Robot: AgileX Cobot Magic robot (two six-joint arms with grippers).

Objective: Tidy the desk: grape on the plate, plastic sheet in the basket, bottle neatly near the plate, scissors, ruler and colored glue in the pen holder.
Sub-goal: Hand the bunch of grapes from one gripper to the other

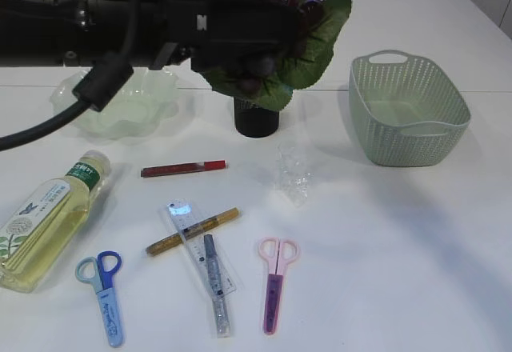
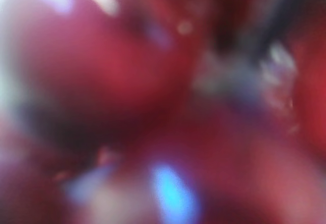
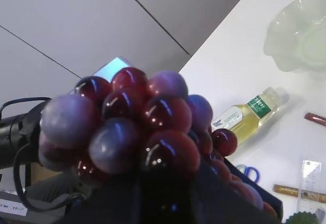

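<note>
The red-purple grape bunch [image 1: 252, 68] with its green leaf hangs in the air above the black pen holder [image 1: 256, 120]. My left gripper [image 1: 240, 24] reaches in from the left and is buried in the bunch. The left wrist view shows only blurred red grape [image 2: 127, 66], so its jaws are hidden. In the right wrist view the grape [image 3: 153, 112] sits right on my right gripper's dark jaws [image 3: 163, 198]. The pale green plate [image 1: 68, 96] is back left. The bottle [image 1: 44, 220] lies on its side at the left.
The green basket [image 1: 384, 144] stands at the right, with the crumpled plastic sheet [image 1: 294, 174] to the left of it. Red glue [image 1: 182, 168], gold glue [image 1: 192, 230], silver glue [image 1: 214, 288], ruler [image 1: 180, 210], blue scissors [image 1: 104, 296] and pink scissors [image 1: 274, 288] lie at the front.
</note>
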